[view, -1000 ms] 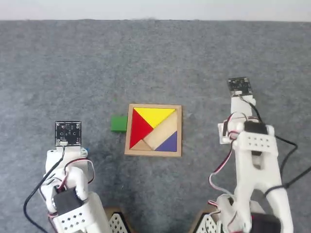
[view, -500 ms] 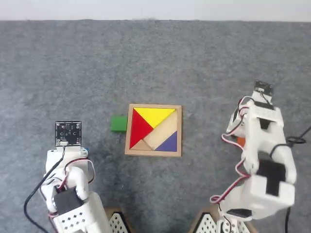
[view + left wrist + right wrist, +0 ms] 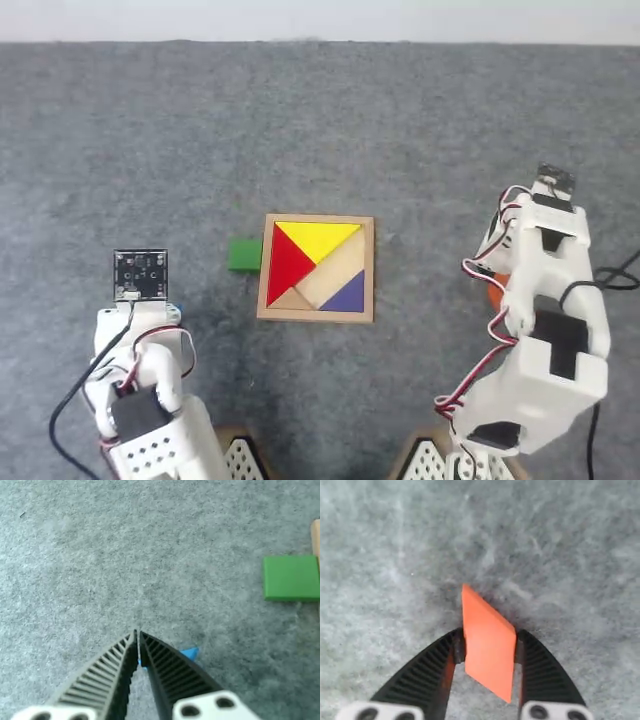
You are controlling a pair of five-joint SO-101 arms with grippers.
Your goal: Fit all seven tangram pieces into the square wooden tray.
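Observation:
The square wooden tray lies mid-table and holds a yellow triangle, a red triangle and a purple triangle; bare wood shows between them. A green square lies on the mat against the tray's left side. My right gripper, well right of the tray, is shut on an orange parallelogram close to the mat. My left gripper is shut with nothing in it, low over the mat, and a small blue piece peeks out from under one finger.
Grey felt mat covers the whole table. The left arm stands at the front left, the right arm at the front right. The tray's wooden edge is just beyond the green square.
The right arm has swung to the right, away from the tray, and come down over the orange parallelogram. The left arm and the pieces in the tray have not moved.

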